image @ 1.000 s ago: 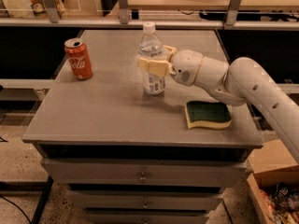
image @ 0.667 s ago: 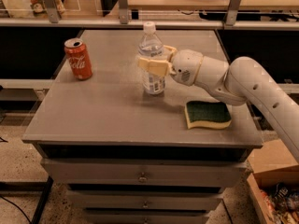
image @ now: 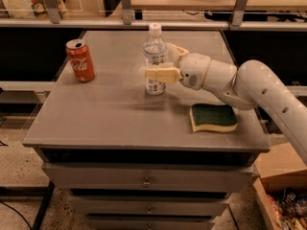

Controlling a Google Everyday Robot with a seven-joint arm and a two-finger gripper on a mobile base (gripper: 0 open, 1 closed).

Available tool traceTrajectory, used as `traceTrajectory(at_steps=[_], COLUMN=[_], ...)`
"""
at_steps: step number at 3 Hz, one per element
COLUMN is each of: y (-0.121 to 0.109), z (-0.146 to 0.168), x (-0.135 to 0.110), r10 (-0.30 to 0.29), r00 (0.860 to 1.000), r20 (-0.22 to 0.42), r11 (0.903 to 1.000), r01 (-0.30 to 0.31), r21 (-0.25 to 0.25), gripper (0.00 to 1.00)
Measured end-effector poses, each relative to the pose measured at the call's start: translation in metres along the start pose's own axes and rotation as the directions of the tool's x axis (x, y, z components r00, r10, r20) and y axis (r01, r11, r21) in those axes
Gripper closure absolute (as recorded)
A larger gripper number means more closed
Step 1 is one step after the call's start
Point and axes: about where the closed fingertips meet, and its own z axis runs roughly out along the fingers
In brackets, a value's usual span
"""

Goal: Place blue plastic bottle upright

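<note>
- A grey cabinet top (image: 120, 114) over drawers fills the scene.
- The blue plastic bottle (image: 154, 51) stands near the middle of the top, right of the red Coca-Cola can (image: 80, 60).
- The gripper (image: 159, 61) reaches in from the right and is open around the bottle at label height, with one finger (image: 162, 74) on its near side and the other on its far side.
- The bottle's long axis is vertical, white cap up; its base seems to rest on the top.
- A green-and-yellow sponge (image: 213, 118) lies nearer, to the right, apart from the bottle.

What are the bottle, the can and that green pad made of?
Bottle, in the open gripper at table centre: clear ribbed plastic, see-through. Can: likely metal, glossy red paint, shiny rim. Pad: probably sponge, yellow foam under matte green scrub layer.
</note>
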Motion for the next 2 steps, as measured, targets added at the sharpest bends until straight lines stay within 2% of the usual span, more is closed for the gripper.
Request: traceTrajectory(at_steps=[1,2], y=[-0.005,-0.008], z=[-0.011,-0.024], x=[-0.005,-0.025], r10=[-0.039,-0.086], r00=[0.999,0.995], r20=[-0.020,-0.056], r11=[0.9990,0.9949], r01=[0.039,0.089], r21=[0.020,0.048], gripper=[0.00,0.00])
